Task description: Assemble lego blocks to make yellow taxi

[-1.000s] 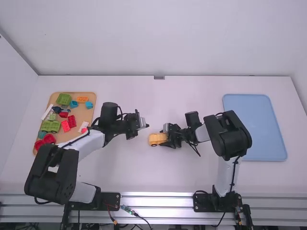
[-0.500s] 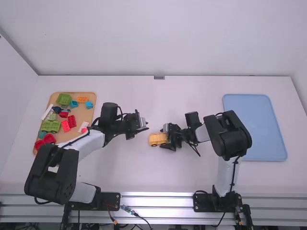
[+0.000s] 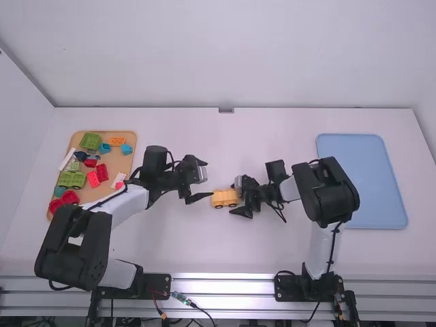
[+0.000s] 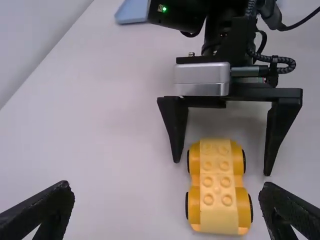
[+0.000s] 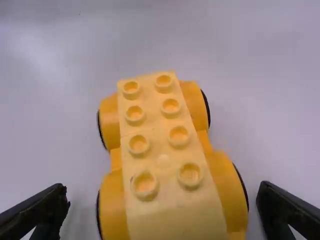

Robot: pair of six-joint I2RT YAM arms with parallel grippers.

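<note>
Black and spread wide, the right claw (image 3: 236, 197) straddles one end of the yellow block car (image 3: 223, 199) on the white table (image 3: 177, 238). Opposite, the left claw (image 3: 207, 179) gapes too. Far left, a tan tray (image 3: 121, 164) of coloured blocks (image 3: 102, 172); far right, a blue tray (image 3: 381, 191).

You have the yellow taxi (image 3: 225, 198) upright on its dark-edged wheels near the middle of the white table (image 3: 272, 248), its length running side to side; paler blocks (image 5: 161, 145) cap the rounded body, with eight bare studs in two rows.
</note>
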